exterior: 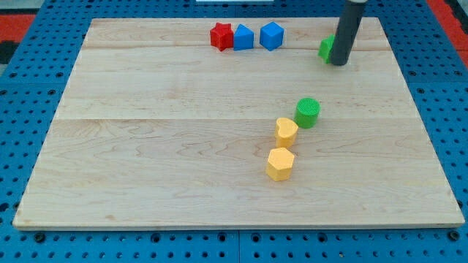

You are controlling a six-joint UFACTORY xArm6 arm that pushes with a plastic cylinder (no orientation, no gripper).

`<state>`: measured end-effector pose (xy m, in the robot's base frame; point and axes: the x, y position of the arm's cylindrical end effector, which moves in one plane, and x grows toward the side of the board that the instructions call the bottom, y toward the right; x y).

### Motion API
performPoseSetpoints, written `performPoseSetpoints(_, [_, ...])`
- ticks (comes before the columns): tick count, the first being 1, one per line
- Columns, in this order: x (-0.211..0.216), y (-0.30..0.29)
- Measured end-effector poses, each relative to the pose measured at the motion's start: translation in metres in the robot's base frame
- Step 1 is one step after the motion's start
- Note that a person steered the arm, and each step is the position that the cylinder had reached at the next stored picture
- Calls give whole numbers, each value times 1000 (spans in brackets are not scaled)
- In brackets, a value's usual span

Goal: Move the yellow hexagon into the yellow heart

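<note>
The yellow plastic hexagon block (280, 164) sits right of the wooden board's centre, toward the view's bottom. The yellow plastic heart block (286, 131) lies just above it, a narrow gap apparently between them, though I cannot be sure they are apart. To do this well, my tip (338, 63) should circle round to the hexagon's lower side, keeping wide of both yellow blocks, then push straight up the view and slightly right, slowly, so the hexagon meets the heart squarely rather than glancing off. The hexagon is squat, flat-topped and matte, with clear facets; it should slide easily.

The green plastic cylinder (308, 112) stands just beyond the heart, seemingly touching it, and may get nudged. My tip, a bare rod end holding nothing, rests well away near the view's top right, against a green block (326, 48) of unclear shape. A red star-like block (221, 36) and two blue blocks (243, 36) (271, 35) line the top edge.
</note>
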<state>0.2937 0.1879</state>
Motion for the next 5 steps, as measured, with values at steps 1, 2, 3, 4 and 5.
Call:
performPoseSetpoints(1, [11, 10])
performPoseSetpoints(2, [119, 33])
performPoseSetpoints(3, [253, -3])
performPoseSetpoints(4, [280, -102])
performPoseSetpoints(5, [275, -133])
